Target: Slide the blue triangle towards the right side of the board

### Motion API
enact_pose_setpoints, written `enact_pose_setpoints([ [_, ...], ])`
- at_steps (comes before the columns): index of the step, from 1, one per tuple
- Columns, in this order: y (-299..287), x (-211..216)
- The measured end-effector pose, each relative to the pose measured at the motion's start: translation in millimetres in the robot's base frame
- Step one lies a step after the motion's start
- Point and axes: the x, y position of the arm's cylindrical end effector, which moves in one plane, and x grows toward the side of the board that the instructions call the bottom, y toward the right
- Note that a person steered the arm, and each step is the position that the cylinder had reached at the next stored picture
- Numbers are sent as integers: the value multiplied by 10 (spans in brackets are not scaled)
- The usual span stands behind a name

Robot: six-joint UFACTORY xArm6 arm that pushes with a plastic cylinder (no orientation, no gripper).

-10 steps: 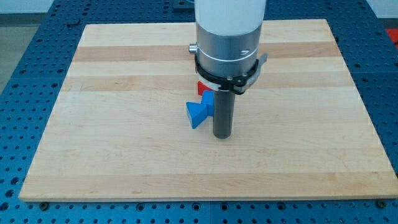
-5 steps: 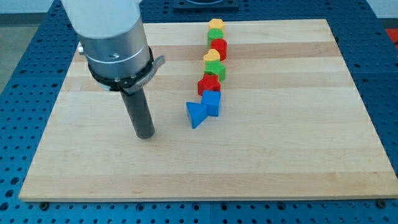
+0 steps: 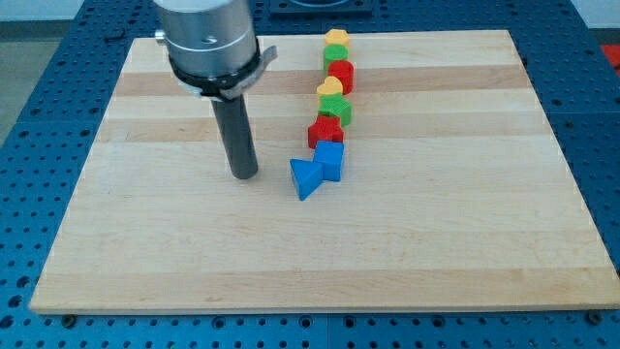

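Note:
The blue triangle [image 3: 305,178] lies near the middle of the wooden board [image 3: 436,223]. It touches a blue block [image 3: 330,159] on its upper right. My tip [image 3: 244,175] rests on the board to the left of the blue triangle, a short gap apart from it and about level with it. The dark rod rises from the tip to the silver arm body at the view's top.
A line of blocks runs from the blue block up to the board's top edge: a red block [image 3: 325,131], a green block [image 3: 338,110], a yellow block [image 3: 329,89], a red block [image 3: 340,74], a green block [image 3: 334,54] and a yellow block [image 3: 336,38].
My tip went from just right of the blue triangle far out to its left, then came back up and to the right toward it. No block has moved.

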Motion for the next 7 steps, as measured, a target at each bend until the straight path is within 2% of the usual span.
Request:
enact_pose_setpoints([
  [5,318,145],
  [7,618,164],
])
